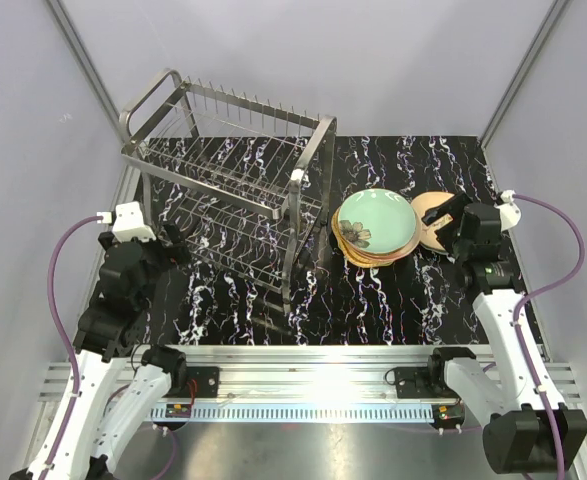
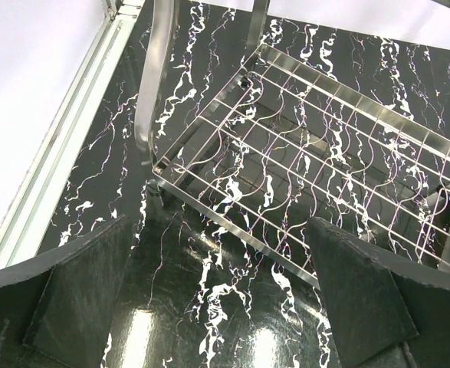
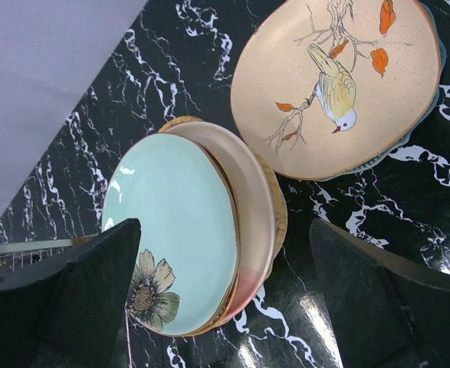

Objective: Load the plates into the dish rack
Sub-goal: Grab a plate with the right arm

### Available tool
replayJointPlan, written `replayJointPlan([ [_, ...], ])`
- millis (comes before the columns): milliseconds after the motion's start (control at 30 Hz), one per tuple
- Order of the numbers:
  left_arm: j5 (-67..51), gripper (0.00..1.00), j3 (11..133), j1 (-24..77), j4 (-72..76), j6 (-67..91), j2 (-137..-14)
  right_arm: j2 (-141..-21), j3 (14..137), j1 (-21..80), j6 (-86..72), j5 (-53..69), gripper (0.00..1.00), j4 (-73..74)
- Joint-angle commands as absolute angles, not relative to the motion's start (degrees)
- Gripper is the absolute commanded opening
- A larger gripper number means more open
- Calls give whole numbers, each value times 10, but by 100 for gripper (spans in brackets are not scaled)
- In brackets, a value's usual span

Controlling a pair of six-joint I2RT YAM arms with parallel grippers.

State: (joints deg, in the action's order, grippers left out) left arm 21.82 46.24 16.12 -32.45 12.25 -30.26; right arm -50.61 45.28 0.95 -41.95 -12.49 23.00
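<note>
1. I see the dish rack upright on the black marbled surface, left of centre, prongs up. Its long axis runs diagonally, the looped handle end far-left and the other end near-right.
2. The left wrist view shows the rack's lower wire tier and one handle leg, just ahead of the fingers.
3. The stack of plates lies flat and face up just beside the rack's right end. The mint-green plate is on top, with its flower at the edge toward the rack.
4. The bird plate lies flat just right of the stack, on a teal-rimmed plate. I can't tell whether it touches the stack.
5. The left gripper is spread wide and holds nothing. It sits high by the rack's left side, and I see no contact.
6. The right gripper is also spread wide and empty. It hangs above the plates, nearer the bird plate than the stack, with its fingers clear of both.
</note>
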Motion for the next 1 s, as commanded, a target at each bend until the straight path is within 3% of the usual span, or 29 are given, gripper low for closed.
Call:
replayJointPlan([
  [0,231,99,461,162,-296,118,-310,-477,440,8,-433,-123,100,190],
  [233,220,99,465,161,-299,120,-309,-446,407,7,-357,-122,100,146],
  [700,209,99,466,161,-300,122,-300,-543,474,8,-279,-42,99,158],
  [933,203,99,467,161,-302,124,-302,-597,497,8,-265,-26,81,170],
  [967,204,99,466,161,-302,124,-301,-605,500,8,-262,-28,75,171],
])
